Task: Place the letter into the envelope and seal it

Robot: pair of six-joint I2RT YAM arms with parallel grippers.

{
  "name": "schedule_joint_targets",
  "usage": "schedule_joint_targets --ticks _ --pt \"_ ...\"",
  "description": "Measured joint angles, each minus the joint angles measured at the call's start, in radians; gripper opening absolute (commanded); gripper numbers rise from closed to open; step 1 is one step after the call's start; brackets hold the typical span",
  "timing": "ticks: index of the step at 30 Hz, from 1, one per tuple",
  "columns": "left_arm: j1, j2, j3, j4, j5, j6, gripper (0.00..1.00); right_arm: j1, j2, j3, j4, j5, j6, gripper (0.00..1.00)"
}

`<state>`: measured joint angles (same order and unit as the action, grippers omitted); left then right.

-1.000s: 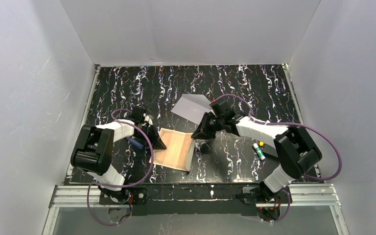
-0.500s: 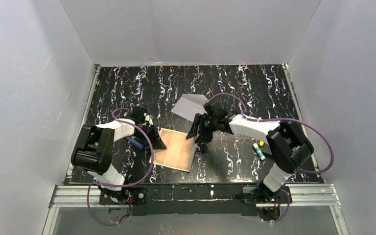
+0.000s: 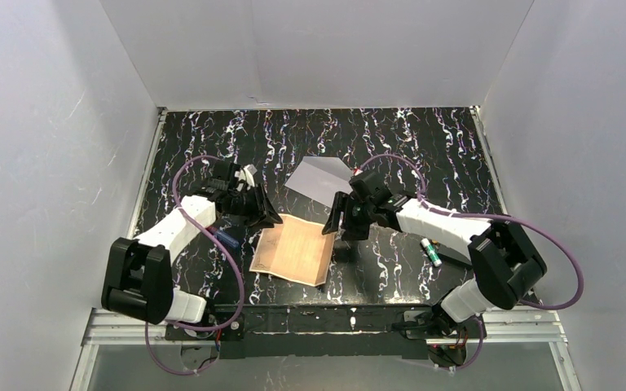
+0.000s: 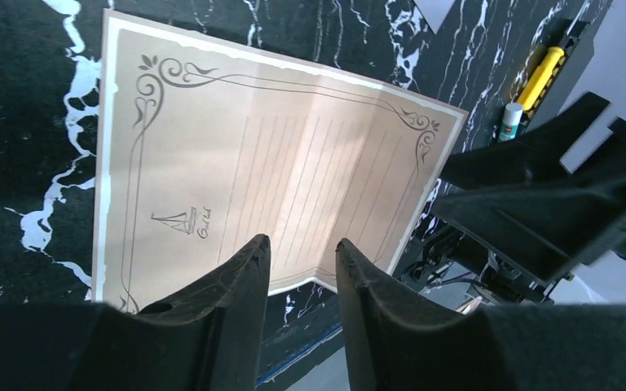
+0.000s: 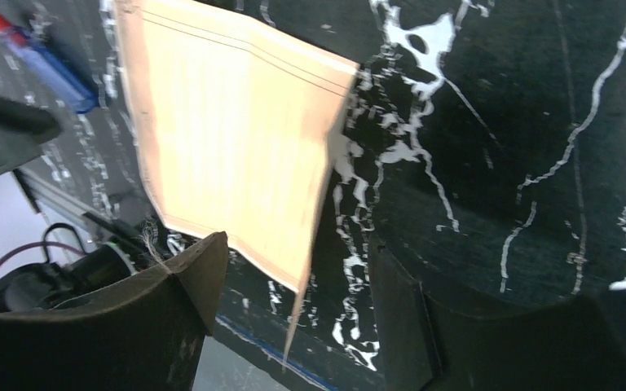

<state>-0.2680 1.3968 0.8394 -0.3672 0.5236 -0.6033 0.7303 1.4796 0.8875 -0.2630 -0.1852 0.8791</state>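
The letter point(image 3: 292, 249), a cream-tan sheet with an ornate border, lies face up on the black marbled table near the front; its right flap still stands a little raised. In the left wrist view the letter point(image 4: 277, 179) lies below my left gripper point(image 4: 301, 252), whose jaws are apart with nothing between them. My left gripper point(image 3: 266, 217) hovers over the sheet's far left corner. My right gripper point(image 3: 339, 226) is open beside the right edge; the letter's point(image 5: 228, 130) raised edge hangs in the gap, touched by neither finger. The lavender-grey envelope point(image 3: 323, 179) lies behind, flap open.
A blue pen point(image 3: 228, 238) lies left of the letter, also seen as the blue pen point(image 5: 45, 61). A small green-capped tube point(image 3: 431, 251) and a flat black rectangle point(image 3: 459, 256) rest at the right. White walls enclose the table.
Both grippers have opened and let go of the letter. The sheet has unfolded and settled nearly flat. The left arm has stretched out and its gripper has risen and moved back.
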Motion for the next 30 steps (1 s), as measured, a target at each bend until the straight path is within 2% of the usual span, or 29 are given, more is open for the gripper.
schedule_joint_targets --ticks 4,6,9,12,15,17,21,26,30 --pt "-0.021 -0.013 0.005 -0.004 0.0 0.001 0.27 0.0 0.026 -0.009 -0.03 0.011 -0.02 0.67" --pt "-0.033 -0.011 0.003 -0.006 -0.001 0.0 0.25 0.001 0.028 -0.024 -0.026 0.007 -0.023 0.61" --pt "-0.054 -0.003 -0.014 0.003 -0.016 0.002 0.16 0.002 0.031 -0.034 -0.011 -0.014 -0.023 0.42" --pt "-0.069 0.062 -0.029 0.003 -0.061 -0.003 0.14 0.004 0.04 -0.034 0.02 -0.044 -0.021 0.19" --pt "-0.073 0.183 -0.036 0.02 -0.079 -0.015 0.13 0.004 0.061 -0.034 0.065 -0.088 -0.01 0.06" --pt "-0.071 0.232 -0.041 0.031 -0.057 -0.032 0.12 0.005 0.068 -0.034 0.098 -0.116 0.006 0.01" --pt "-0.076 0.232 -0.04 0.031 -0.059 -0.036 0.12 0.005 0.068 -0.033 0.203 -0.166 0.062 0.01" --pt "-0.076 0.235 -0.04 0.033 -0.056 -0.037 0.11 0.005 0.075 -0.033 0.447 -0.238 0.193 0.01" --pt "-0.076 0.236 -0.039 0.036 -0.052 -0.036 0.11 0.007 0.154 -0.014 0.655 -0.282 0.285 0.04"
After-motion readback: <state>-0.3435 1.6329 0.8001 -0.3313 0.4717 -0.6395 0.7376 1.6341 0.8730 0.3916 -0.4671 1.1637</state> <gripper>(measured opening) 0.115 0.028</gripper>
